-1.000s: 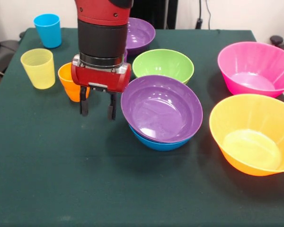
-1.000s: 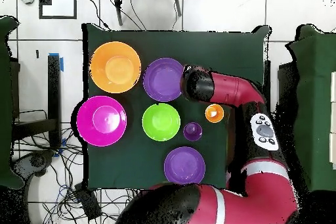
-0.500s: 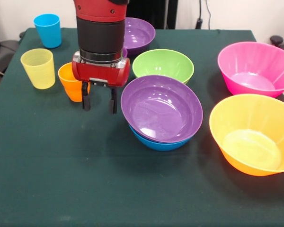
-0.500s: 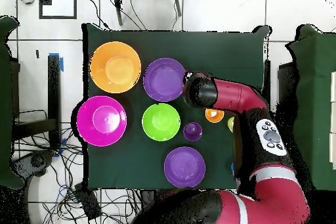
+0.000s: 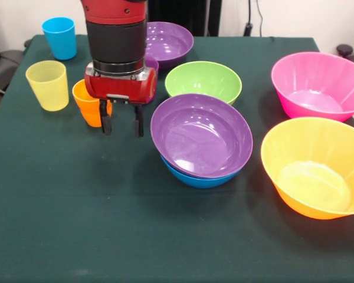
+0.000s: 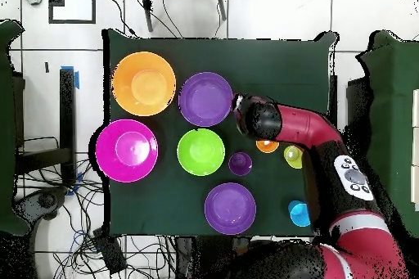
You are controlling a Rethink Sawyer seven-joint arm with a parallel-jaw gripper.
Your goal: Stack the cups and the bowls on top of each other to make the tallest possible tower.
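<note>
My gripper (image 5: 122,126) is open with nothing between its fingers, hanging just right of the orange cup (image 5: 84,104); its left finger overlaps that cup's edge. The yellow cup (image 5: 47,85) and blue cup (image 5: 59,37) stand further left and back. Only a sliver of the purple cup (image 5: 151,63) shows behind my wrist; it is plain in the overhead view (image 6: 240,164). The tower is a purple bowl (image 5: 200,134) nested in the blue bowl (image 5: 193,179), right of the gripper. A green bowl (image 5: 203,81) and a second purple bowl (image 5: 171,42) sit behind.
A large pink bowl (image 5: 318,85) and a large orange bowl (image 5: 315,168) fill the right side of the dark green table (image 5: 106,224). In the overhead view my arm (image 6: 307,128) crosses the table's right edge, beside the orange cup (image 6: 267,146) and the yellow cup (image 6: 293,156).
The gripper has shifted slightly back, beside the orange cup, still open. In the overhead view the arm has swung aside, uncovering the yellow and blue cups.
</note>
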